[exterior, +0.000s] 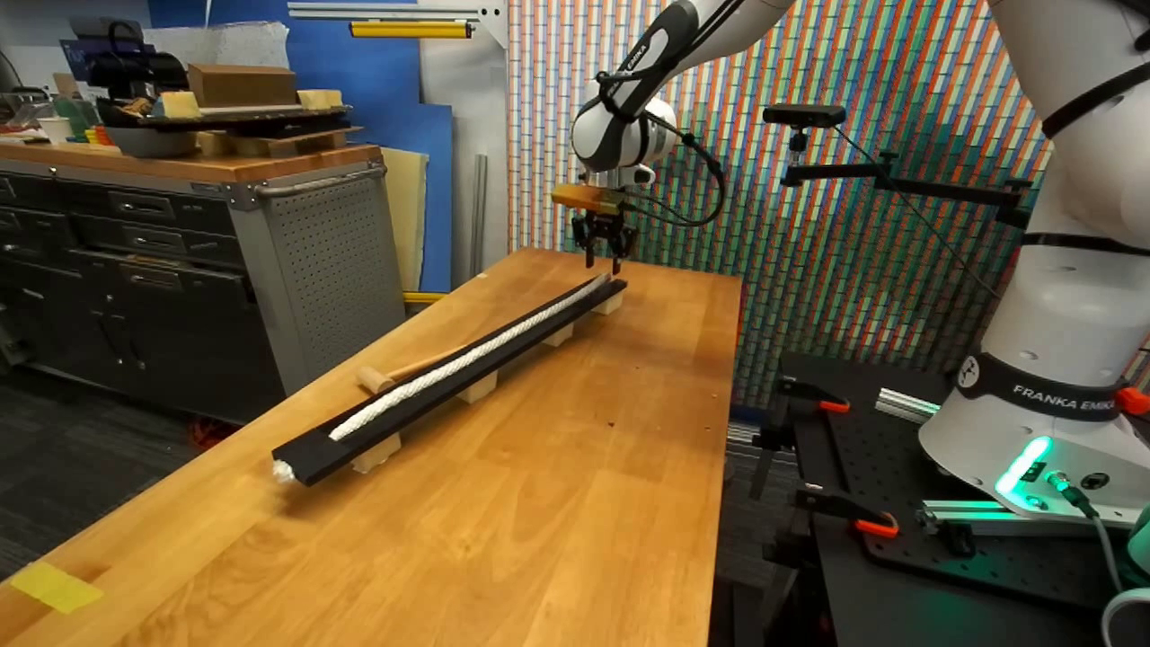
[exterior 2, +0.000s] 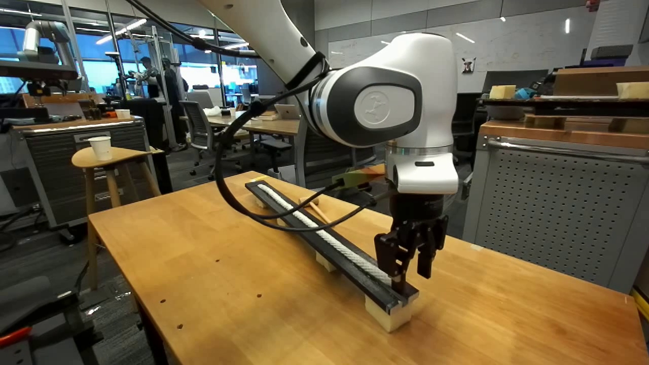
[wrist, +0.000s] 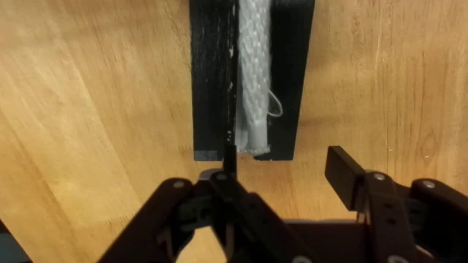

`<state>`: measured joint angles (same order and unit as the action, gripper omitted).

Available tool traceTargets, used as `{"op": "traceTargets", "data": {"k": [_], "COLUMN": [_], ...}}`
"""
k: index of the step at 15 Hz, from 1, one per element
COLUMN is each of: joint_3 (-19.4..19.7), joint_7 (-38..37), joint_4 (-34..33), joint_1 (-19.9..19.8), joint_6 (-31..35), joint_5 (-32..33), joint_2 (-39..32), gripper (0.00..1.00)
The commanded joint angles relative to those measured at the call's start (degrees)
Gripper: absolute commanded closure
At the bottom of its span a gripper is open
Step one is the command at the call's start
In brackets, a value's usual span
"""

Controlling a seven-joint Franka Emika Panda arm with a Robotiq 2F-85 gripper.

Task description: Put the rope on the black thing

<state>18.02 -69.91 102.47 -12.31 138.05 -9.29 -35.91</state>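
Note:
The off-white rope lies lengthwise along the top of the long black bar, and both show in both exterior views: the rope (exterior: pixel 467 358) (exterior 2: pixel 304 219) and the bar (exterior: pixel 314 456) (exterior 2: pixel 383 294). In an exterior view a white tuft (exterior: pixel 283 470) shows at the end of the bar far from the gripper. In the wrist view the rope's end (wrist: pixel 255 73) rests in a groove near the end of the bar (wrist: pixel 214 91), with a loose thread. My gripper (exterior: pixel 603 265) (exterior 2: pixel 411 280) (wrist: pixel 283 157) is open and empty at this end, its fingers spread apart. Whether a finger touches the bar is unclear.
Several pale blocks (exterior: pixel 478 388) (exterior 2: pixel 388 314) hold the bar above the wooden table (exterior: pixel 584 503). A wooden mallet (exterior: pixel 377 379) (exterior 2: pixel 309 200) lies alongside the bar. Yellow tape (exterior: pixel 56 586) is on the table. A grey cabinet (exterior: pixel 314 296) (exterior 2: pixel 547 203) stands beyond the table edge.

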Motion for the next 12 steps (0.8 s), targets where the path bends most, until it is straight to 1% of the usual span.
{"op": "traceTargets", "data": {"k": [1, 2, 3, 7, 8, 9, 12], "joint_3": [0.3, 0.2, 0.2, 0.0, 0.0, -0.1, -0.2], "joint_7": [1.3, 1.6, 1.7, 2.4, 2.5, 2.6, 2.6], "joint_4": [0.0, 0.0, 0.1, 0.5, 0.6, 0.7, 1.0], "joint_1": [-0.4, -0.5, -0.4, -0.1, 0.0, 0.1, 0.6], "joint_6": [1.7, 1.8, 1.9, 2.0, 2.1, 2.0, 1.7], "joint_5": [0.7, 0.6, 0.6, 0.6, 0.7, 0.6, 0.4], "joint_2": [0.1, 0.1, 0.1, 0.6, 0.7, 0.8, 1.3], "gripper": [0.21, 0.19, 0.22, 0.07, 0.07, 0.0, 0.0]}}
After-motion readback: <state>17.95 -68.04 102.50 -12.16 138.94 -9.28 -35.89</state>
